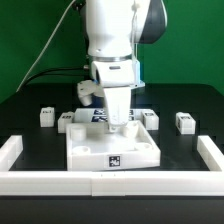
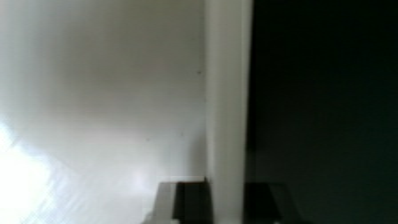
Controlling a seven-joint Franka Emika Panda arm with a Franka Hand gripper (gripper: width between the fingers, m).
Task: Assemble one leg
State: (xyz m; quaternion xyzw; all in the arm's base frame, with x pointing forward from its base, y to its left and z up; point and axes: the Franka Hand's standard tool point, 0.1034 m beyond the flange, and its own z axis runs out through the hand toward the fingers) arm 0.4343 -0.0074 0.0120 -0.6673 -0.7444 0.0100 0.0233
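While the jaws hang over the square piece's far edge, your nearest leg sits beside its far corner, toward the exterior view's right. They most likely grip something.

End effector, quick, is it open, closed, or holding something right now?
End effector: most likely holding something; it is low over the square piece.

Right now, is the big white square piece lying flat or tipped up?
Flat: the square piece rests level on the black table.
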